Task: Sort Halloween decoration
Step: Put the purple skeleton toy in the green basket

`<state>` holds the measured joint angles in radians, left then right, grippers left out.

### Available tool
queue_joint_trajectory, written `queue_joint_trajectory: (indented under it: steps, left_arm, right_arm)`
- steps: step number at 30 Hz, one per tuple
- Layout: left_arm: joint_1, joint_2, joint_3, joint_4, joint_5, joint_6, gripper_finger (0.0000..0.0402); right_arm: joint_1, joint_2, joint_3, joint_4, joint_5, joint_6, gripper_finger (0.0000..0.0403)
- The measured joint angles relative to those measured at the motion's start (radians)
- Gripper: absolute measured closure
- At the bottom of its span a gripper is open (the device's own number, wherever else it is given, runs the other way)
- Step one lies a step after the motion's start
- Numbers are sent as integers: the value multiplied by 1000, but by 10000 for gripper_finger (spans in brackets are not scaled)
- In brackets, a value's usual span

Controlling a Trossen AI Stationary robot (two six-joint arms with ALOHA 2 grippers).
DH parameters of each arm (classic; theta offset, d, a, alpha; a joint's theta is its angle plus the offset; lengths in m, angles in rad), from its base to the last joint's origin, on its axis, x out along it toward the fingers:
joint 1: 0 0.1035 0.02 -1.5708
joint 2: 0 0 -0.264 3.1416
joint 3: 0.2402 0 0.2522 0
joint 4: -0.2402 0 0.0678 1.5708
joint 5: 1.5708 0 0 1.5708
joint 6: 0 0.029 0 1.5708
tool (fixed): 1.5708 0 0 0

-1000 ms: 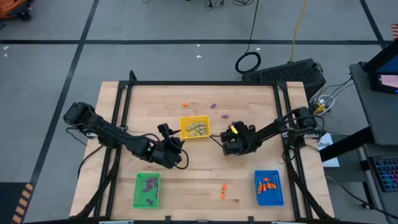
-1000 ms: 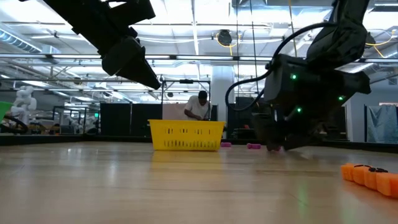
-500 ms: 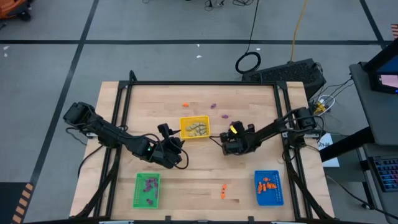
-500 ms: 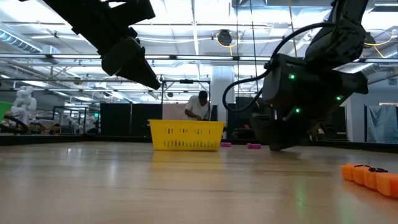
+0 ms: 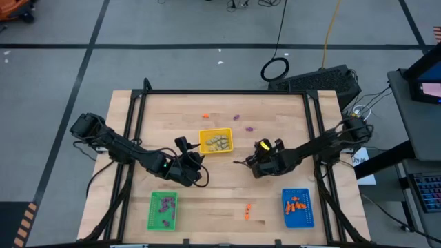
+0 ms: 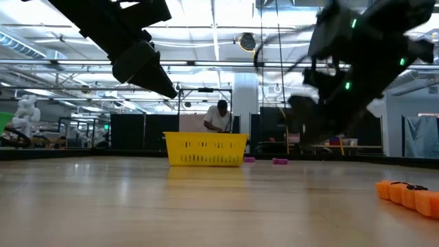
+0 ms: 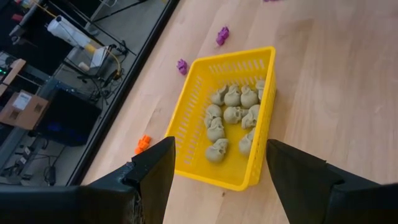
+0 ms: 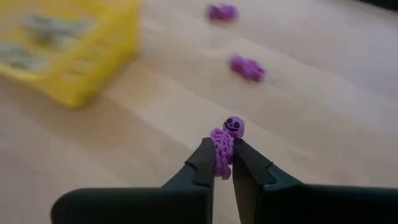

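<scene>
A purple skeleton (image 8: 224,146) is sitting between the fingers of the right gripper (image 5: 249,163), which are clamped on its body while the head is sticking out past the tips. A second ago these fingers were standing open low over the wood beside the yellow tray (image 5: 204,145); now they are closed on the trinket and, in the low view, the arm is rising off the table and pulling back toward its own side. I am judging that the pick is done and the carry is starting.

Ahead of this gripper, two more purple pieces (image 8: 247,67) are lying loose on the table (image 5: 275,110), and the yellow tray with pale skulls (image 7: 231,115) is off to one side of it. The green tray (image 5: 153,219), already holding purple pieces, is well apart from it, across the table near the left arm, so the load probably must travel there or be handed over. The blue tray (image 5: 308,219) with orange pieces is near the right arm's side, with loose orange ones (image 5: 247,210) beside it.

The left gripper (image 7: 214,177) is hanging with fingers apart, above the yellow tray's near edge, and holding nothing.
</scene>
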<state>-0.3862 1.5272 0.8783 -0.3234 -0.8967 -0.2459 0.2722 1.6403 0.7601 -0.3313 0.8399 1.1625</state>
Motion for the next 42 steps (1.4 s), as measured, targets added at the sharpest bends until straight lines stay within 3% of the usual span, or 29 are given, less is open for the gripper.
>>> queue_joint_trajectory:
  steps: [10,19,27,42]
  left_arm:
    - [0,0,0,58,57,19,153]
    - [0,0,23,131,70,31,153]
    - [0,0,23,270,116,122,153]
    - [0,0,23,319,135,149,153]
  right_arm:
    - [88,-316,0,11,-64,-358,388]
    - [136,-527,2,48,-234,-672,388]
    - [158,-537,-9,184,-402,-935,388]
    - [158,-408,-64,457,-394,-1289,388]
